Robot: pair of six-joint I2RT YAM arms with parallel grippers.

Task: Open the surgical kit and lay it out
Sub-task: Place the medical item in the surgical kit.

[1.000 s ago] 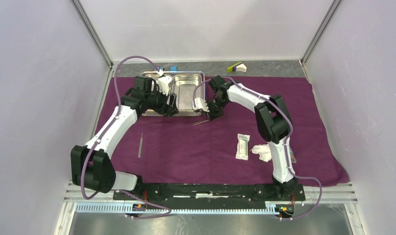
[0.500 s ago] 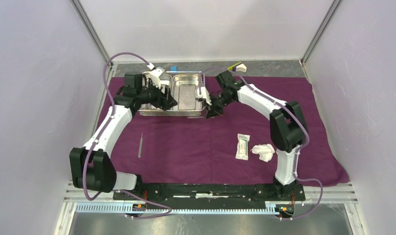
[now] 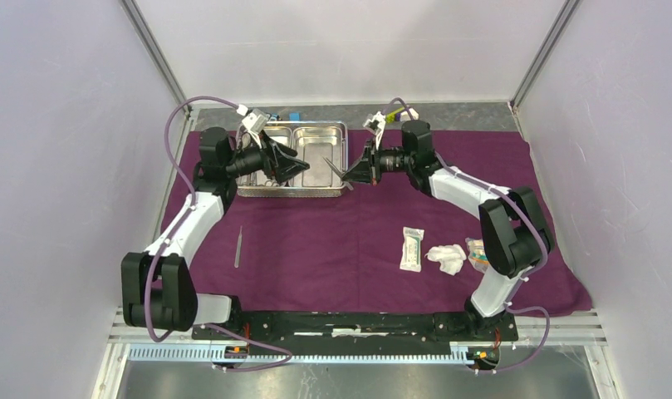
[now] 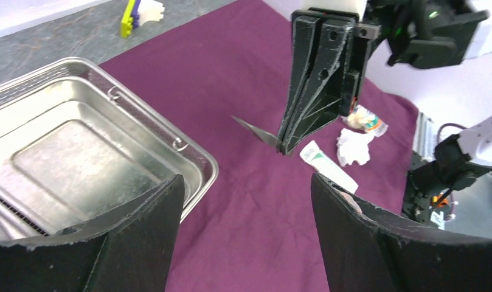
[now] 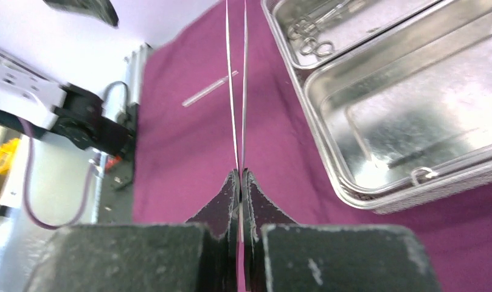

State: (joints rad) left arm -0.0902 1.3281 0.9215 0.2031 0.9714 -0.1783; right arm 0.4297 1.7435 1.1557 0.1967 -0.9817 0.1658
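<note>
The dark purple cloth (image 3: 332,241) lies spread over the table. At its back edge stands the two-compartment steel tray (image 3: 274,194), with ring-handled forceps (image 5: 313,33) in one compartment. My right gripper (image 3: 350,174) (image 5: 240,176) is shut on slim tweezers (image 5: 236,91) (image 4: 255,131), held in the air just right of the tray, tips pointing left. My left gripper (image 3: 297,167) (image 4: 246,201) hovers over the tray's front, open and empty, facing the right gripper. A second metal tool (image 3: 238,247) lies on the cloth at left. White packet (image 3: 412,248), gauze (image 3: 446,258) and clear packet (image 3: 476,253) lie at right.
A small blue block (image 3: 294,115) and a yellow-green and white piece (image 4: 137,12) sit on the grey strip behind the cloth. Walls close in the left, right and back. The arm bases line the near edge.
The right gripper has lifted the tweezers from the cloth and swung up and back, now pointing left. The left gripper rose off the tray, turned to face right and opened wider.
</note>
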